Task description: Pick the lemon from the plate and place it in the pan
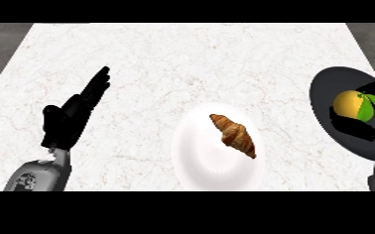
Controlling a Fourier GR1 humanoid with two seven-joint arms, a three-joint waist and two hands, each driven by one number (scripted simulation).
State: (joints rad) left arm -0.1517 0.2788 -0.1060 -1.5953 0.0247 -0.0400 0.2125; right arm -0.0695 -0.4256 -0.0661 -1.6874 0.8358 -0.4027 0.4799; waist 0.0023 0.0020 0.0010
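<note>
Lemon [350,104] inside pan's [330,87] outline; croissant [233,135] on white plate [198,163].
We list left hand [70,119], fingers straight, together; right hand [355,128] under lemon, grasp we cannot tell.

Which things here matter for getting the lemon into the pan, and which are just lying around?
For the job: lemon, at the pan; pan; white plate; right hand beside the lemon.
Just lying about: croissant on the plate; left hand, open, resting at the view's left.
</note>
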